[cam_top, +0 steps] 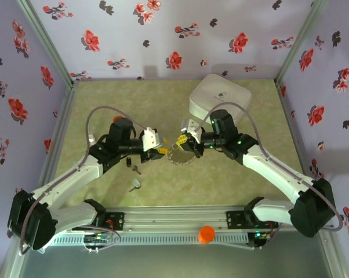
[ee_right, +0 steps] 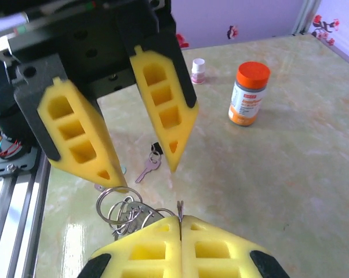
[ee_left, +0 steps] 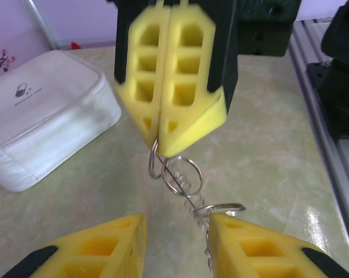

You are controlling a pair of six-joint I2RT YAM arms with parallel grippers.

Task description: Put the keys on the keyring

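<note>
centrally, r gripper point(ee_left: 160, 146) on keyring point(ee_right: 130, 214)

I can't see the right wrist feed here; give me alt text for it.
The right gripper, jaws shut, pinches the keyring, a cluster of metal rings. The left gripper faces it with jaws open, one fingertip beside the rings; two keys lie on the table beyond, an orange-capped vial farther back.

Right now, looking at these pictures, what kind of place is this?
Probably a robot practice booth: a left arm and right arm bolted to a metal rail, flower-print walls closing in a table, and a keyring and pill bottle to handle.
</note>
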